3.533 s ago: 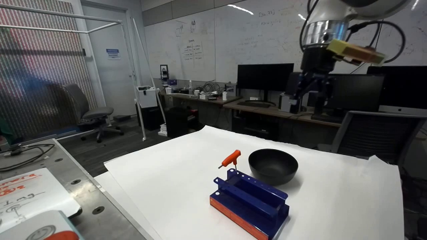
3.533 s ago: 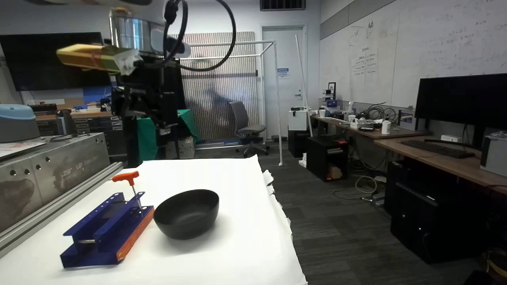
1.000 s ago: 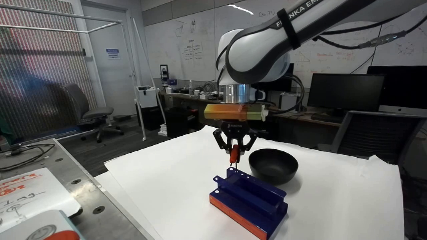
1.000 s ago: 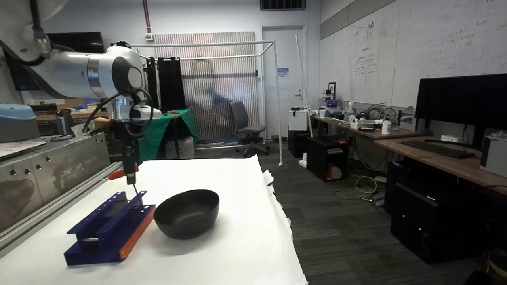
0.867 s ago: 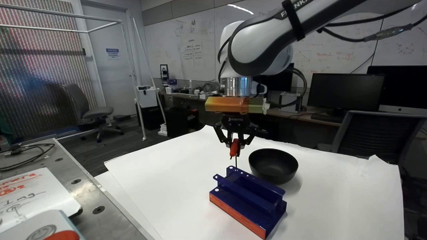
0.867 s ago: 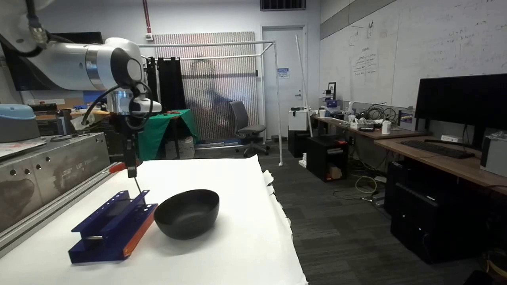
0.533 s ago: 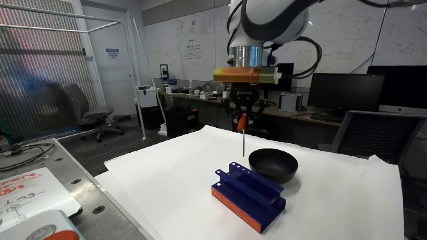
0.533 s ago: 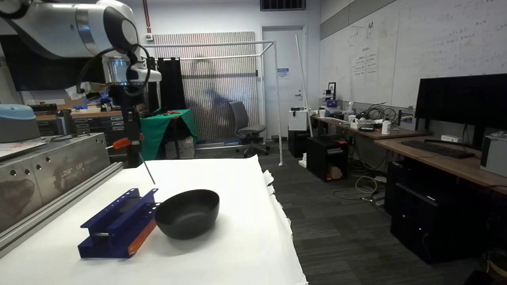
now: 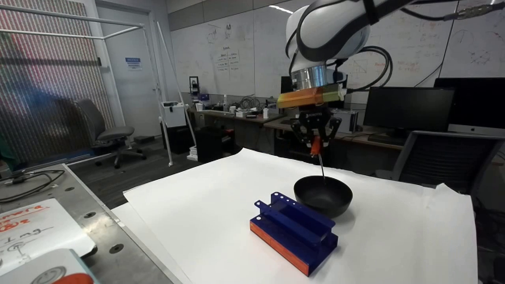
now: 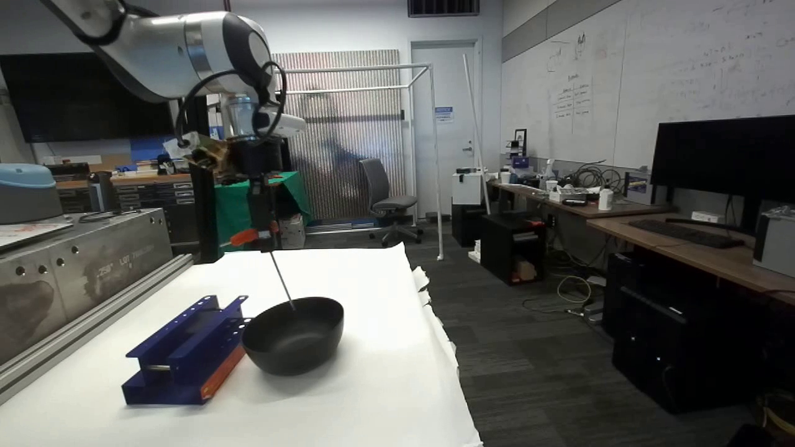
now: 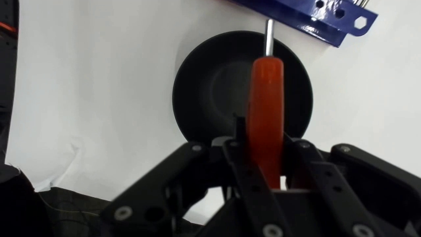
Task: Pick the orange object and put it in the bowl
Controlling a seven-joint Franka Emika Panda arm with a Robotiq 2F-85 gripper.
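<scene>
The orange object [image 9: 315, 145] is a T-handled tool with a thin metal shaft, and my gripper [image 9: 317, 147] is shut on its handle. Seen in an exterior view, the handle [image 10: 244, 236] sticks out sideways from the fingers while the shaft [image 10: 282, 280] slants down. Below it, the black bowl [image 9: 325, 210] sits on the white-covered table. In both exterior views the shaft's tip overlaps the inside of the bowl; whether it touches cannot be told. From the wrist, the orange handle [image 11: 267, 92] lies across the bowl [image 11: 194, 98], and hides part of it.
A dark blue rack [image 9: 292, 228] with an orange-red side stands close beside the bowl, also seen at the top of the wrist view. A metal block [image 10: 93, 267] runs along one table edge. Beyond the table are a chair [image 9: 446, 157] and desks with monitors.
The orange object, earlier standing in the rack, is now held by my gripper, lifted out and carried over the bowl. The rack has shifted slightly toward the bowl.
</scene>
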